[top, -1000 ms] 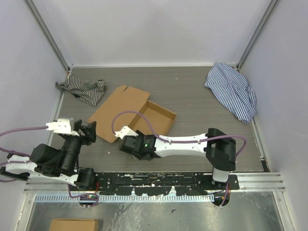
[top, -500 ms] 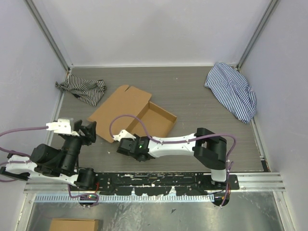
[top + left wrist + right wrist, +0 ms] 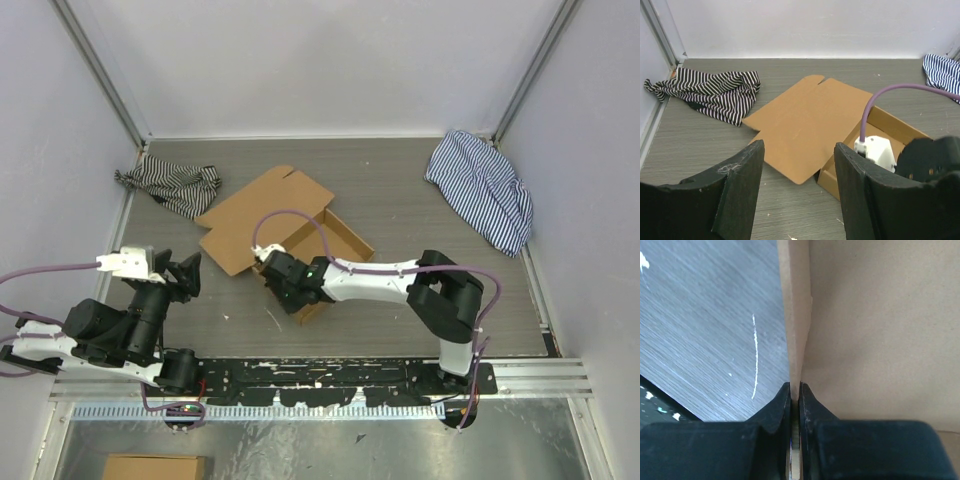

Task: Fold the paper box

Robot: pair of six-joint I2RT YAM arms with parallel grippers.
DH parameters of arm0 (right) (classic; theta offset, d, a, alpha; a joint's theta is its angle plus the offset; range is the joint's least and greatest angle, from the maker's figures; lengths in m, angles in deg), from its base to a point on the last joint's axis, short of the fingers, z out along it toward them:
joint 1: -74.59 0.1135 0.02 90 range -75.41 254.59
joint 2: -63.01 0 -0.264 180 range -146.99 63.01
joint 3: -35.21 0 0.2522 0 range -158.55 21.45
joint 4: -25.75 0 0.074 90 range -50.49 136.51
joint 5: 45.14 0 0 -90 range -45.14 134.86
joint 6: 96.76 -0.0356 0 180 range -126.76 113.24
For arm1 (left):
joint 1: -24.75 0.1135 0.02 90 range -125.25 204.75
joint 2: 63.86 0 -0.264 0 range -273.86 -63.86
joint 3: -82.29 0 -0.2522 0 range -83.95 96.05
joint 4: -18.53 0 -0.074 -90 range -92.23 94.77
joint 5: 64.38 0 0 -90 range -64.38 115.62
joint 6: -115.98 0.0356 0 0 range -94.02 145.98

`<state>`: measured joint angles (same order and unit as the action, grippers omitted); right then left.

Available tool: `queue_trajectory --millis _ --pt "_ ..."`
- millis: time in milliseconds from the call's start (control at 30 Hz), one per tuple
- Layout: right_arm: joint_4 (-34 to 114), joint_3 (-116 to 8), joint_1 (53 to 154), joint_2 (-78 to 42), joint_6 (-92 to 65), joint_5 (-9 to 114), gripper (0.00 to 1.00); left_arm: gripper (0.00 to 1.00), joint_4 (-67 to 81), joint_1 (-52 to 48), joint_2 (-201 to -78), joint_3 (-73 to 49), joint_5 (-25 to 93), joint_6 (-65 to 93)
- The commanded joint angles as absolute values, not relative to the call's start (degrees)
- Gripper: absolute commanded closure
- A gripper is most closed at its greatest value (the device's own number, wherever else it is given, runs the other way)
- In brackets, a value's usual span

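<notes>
At the near edge of the grey wood-grain tabletop [image 3: 390,190], two robot arms are sitting side by side. On the near left, the left fingers [image 3: 740,195] are standing wide apart, holding nothing, hovering above the tabletop and pointing toward the far side. A little farther in, near the middle, the right arm is reaching leftward. The right fingers [image 3: 775,415] are pinching closed on a thin upright wall of the paper box [image 3: 250,215], with the cardboard edge running between them. The paper box is lying in the middle of the tabletop, brown and partly formed. Its right part is making a shallow open tray with raised walls, while its left part is spreading out as a wide sheet with flaps toward the far left. Beyond the sheet, at the far left by the wall, a black-and-white striped cloth [image 3: 170,187] is lying crumpled, apart from the box. At the far right corner, a blue-and-white striped cloth [image 3: 480,190] is lying bunched, well apart from the box.
</notes>
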<state>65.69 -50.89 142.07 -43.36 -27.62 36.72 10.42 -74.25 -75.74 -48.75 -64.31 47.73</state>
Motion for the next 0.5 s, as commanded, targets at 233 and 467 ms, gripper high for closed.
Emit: queue_trajectory --millis 233,467 --pt "46.9 -45.8 137.3 -41.4 -44.4 56.5 0.99 0.36 9.7 -74.8 -75.2 -49.2 -71.6 47.0" --pt "46.7 -46.2 136.9 -42.2 -58.8 49.3 0.99 0.36 9.5 -74.8 -75.3 -49.2 -71.6 46.9"
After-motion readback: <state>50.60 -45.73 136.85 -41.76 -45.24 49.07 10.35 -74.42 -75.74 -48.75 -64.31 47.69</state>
